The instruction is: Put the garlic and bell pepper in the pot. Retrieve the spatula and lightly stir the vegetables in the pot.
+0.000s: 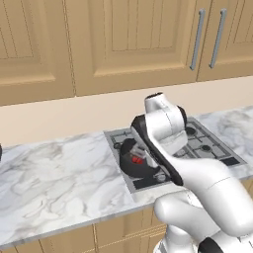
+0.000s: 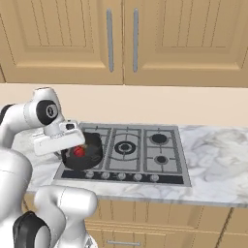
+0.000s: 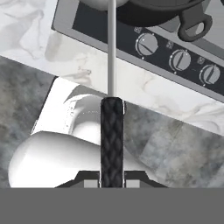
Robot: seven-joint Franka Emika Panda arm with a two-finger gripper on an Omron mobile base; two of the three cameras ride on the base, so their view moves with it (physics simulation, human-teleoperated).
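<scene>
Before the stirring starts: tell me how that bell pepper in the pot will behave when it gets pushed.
The bell pepper is a small roundish lump, so it will probably roll or skid rather than stay put. It looks far smaller than the pot, so the wall should catch it. Likely light; a gentle nudge from the spatula should do.

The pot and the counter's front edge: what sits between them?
In the hand view, a dark strip with round control knobs lies between the pot and the marble counter edge.
</scene>
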